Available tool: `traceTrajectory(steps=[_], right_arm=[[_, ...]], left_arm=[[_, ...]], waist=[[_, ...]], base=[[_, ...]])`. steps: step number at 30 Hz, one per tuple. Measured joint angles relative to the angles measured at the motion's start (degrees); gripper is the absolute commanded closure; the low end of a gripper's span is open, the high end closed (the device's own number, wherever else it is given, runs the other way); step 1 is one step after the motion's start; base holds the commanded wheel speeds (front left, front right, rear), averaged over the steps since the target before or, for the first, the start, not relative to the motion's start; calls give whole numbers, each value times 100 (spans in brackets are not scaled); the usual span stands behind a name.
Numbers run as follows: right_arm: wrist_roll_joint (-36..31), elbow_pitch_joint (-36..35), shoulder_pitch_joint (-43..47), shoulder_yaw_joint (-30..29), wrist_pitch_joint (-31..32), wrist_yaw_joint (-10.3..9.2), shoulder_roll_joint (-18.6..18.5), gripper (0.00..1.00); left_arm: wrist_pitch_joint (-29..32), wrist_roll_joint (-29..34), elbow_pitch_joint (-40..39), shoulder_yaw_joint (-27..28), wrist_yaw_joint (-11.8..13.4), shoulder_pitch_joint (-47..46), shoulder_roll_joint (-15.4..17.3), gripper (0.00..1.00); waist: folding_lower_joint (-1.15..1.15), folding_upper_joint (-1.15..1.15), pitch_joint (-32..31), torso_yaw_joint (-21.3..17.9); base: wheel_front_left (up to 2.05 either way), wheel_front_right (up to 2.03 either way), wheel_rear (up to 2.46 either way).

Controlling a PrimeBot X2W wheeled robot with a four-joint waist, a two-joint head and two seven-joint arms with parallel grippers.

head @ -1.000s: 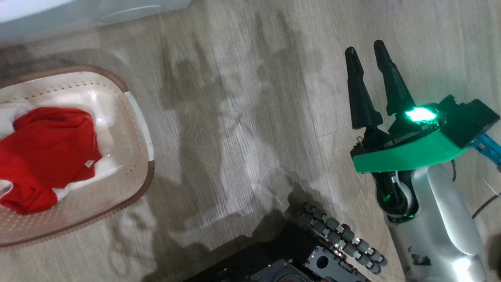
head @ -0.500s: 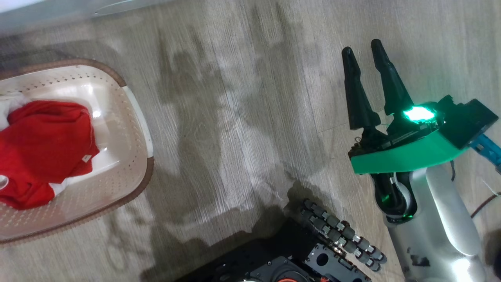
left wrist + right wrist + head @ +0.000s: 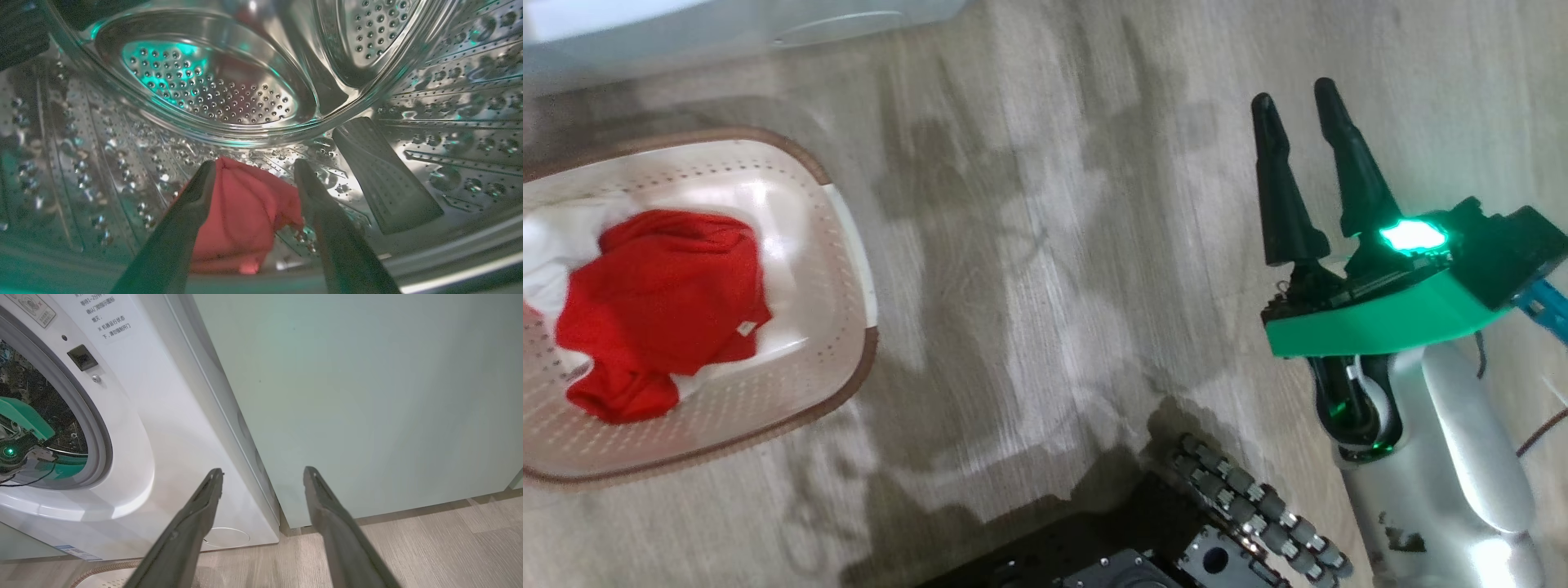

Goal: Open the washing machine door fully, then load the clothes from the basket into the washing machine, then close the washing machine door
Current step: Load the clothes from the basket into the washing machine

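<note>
Framing has shifted since a second ago: basket sits further right in the head view. Judgement: the head has turned and the basket itself is unmoved. Clothes remain bunched in it, over something white. Left gripper is inside the drum, fingers apart, with a red piece lying loose on the steel just beyond them. Judgement: one drop made, loading unfinished. Right gripper hangs over the floor, fingers apart, empty, well apart from the basket. Cabinet flanks the washing machine. Robot base lies low between right arm and basket.
</note>
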Motion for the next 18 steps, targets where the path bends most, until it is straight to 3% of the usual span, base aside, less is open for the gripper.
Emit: traceTrajectory(steps=[6, 18], right_arm=[[-219, 0, 14, -135, -1, 0, -1, 0], [-638, 113, 70, -377, -15, 0, -4, 0]], left_arm=[[-109, -129, -849, 176, 4, 1026, -254, 0], [-132, 211, -4394, 790, 476, 3708, -713, 0]], waist=[[0, 0, -190, 304], [0, 0, -702, 937]], base=[[0, 0, 0], [0, 0, 0]])
